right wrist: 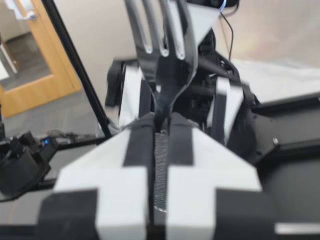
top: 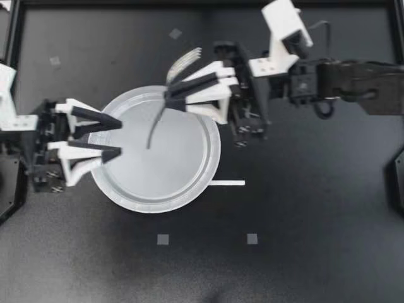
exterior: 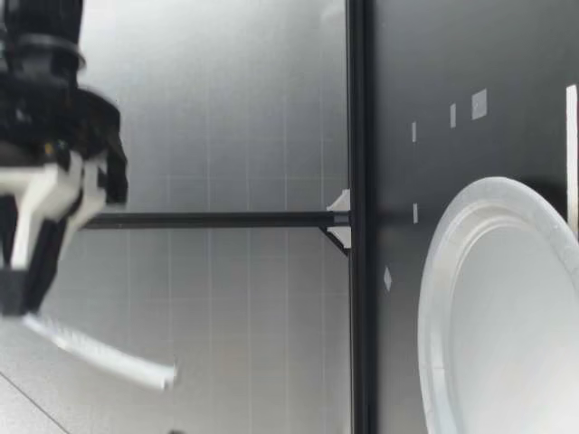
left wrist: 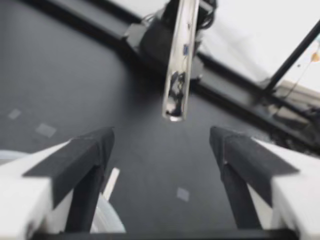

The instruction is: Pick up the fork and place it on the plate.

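My right gripper (top: pixel 169 100) has its fingers clamped on the neck of the fork (top: pixel 184 63), held in the air above the far rim of the plate (top: pixel 158 203). The plate lies on the desk (top: pixel 303 221). My left gripper (top: pixel 118 138) is high above the plate's left edge, fingers wide apart.

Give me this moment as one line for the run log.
right gripper: shut on fork, raised above plate | left gripper: open high above plate rim | fork: not yet on plate | task: unfinished
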{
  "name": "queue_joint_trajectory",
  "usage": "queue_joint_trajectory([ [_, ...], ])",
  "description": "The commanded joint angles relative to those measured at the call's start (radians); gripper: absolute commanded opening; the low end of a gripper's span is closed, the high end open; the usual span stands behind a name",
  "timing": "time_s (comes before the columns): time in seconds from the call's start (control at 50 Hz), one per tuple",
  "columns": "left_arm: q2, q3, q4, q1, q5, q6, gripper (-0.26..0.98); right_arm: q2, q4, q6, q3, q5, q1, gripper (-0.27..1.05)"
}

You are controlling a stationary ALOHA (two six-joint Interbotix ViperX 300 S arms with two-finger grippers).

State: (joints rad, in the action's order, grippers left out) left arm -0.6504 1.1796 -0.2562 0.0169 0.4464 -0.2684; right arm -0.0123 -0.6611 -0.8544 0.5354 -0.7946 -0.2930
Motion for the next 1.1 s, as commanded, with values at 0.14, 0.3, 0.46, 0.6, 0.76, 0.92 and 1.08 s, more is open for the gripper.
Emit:
queue_joint_trajectory([
  [0.14, 0.041, -0.032, 0.005, 0.002, 0.060, 0.017, 0.69, -0.086, 0.005, -0.003, -0.121, -0.040, -0.006, 0.00],
  [0.3, 0.008, -0.018, 0.005, 0.002, 0.052, 0.018, 0.69, -0.098, 0.005, -0.002, -0.138, -0.040, -0.006, 0.00],
  [0.46, 0.008, -0.023, 0.005, 0.002, 0.025, 0.020, 0.68, -0.114, 0.003, 0.000, -0.166, -0.040, -0.006, 0.00],
  [0.6, 0.009, -0.021, 0.005, 0.002, 0.006, 0.014, 0.68, -0.126, 0.003, 0.000, -0.184, -0.040, -0.006, 0.00],
  [0.76, 0.006, -0.018, 0.006, 0.002, 0.003, 0.009, 0.64, -0.126, 0.003, -0.002, -0.186, -0.040, -0.006, 0.00],
  [0.92, -0.008, -0.018, 0.006, 0.002, -0.020, 0.009, 0.37, -0.126, 0.002, -0.002, -0.181, -0.038, -0.006, 0.00],
  [1.08, -0.032, -0.012, 0.006, 0.002, -0.023, 0.017, 0.10, -0.126, 0.003, -0.003, -0.172, -0.040, -0.006, 0.00],
])
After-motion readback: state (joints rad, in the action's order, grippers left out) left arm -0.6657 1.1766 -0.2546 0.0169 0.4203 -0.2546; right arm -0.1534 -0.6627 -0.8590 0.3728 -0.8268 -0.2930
